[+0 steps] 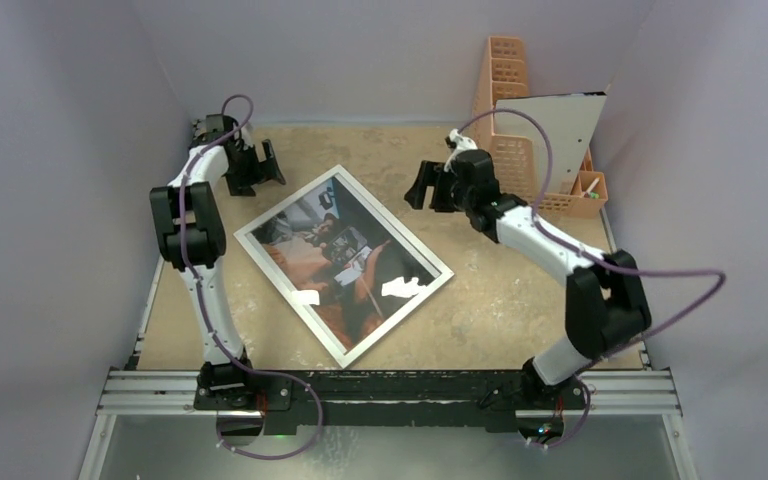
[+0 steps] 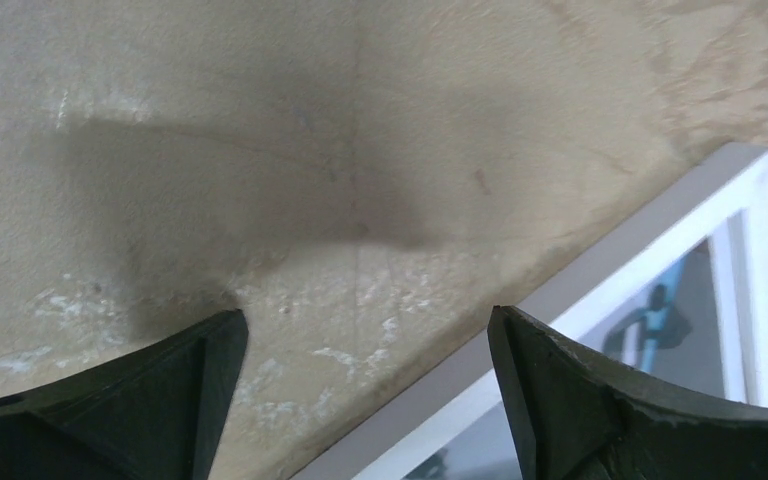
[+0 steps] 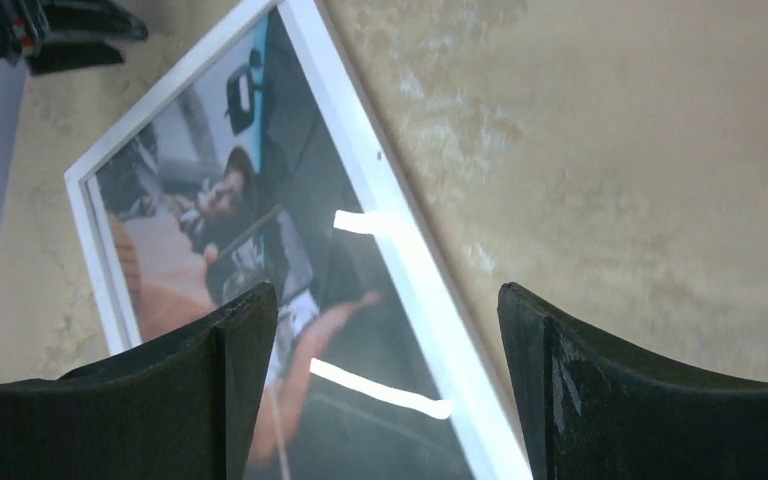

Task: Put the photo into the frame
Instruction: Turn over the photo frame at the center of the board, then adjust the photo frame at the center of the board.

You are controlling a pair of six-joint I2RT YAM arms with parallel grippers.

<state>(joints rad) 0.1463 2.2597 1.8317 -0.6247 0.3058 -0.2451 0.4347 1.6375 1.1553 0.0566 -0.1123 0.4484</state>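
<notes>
Beige tabletop (image 1: 500, 310): frame (image 1: 393, 223) lies flat, photo (image 1: 335, 260) showing, long axis diagonal from far left to near right. Left gripper (image 1: 268, 170) and right gripper (image 1: 415, 188) both spread, empty.

Right wrist cam. I see the right gripper (image 3: 382, 300) spread wide, with nothing between its fingers (image 3: 185, 400). The frame (image 3: 405, 235) lies flat on the tan table (image 3: 610, 150), running diagonally from upper left to bottom centre. Its white long edge passes through the gap between the fingers. The photo (image 3: 220, 210) shows under the glass: a figure, orange and dark tones. Two bright glare streaks (image 3: 380, 390) cross the pane. The left finger overlaps the photo area and the right one overlaps bare table. The left gripper (image 3: 55, 30), dark with a red mark, sits at top left beyond the frame's corner.
</notes>
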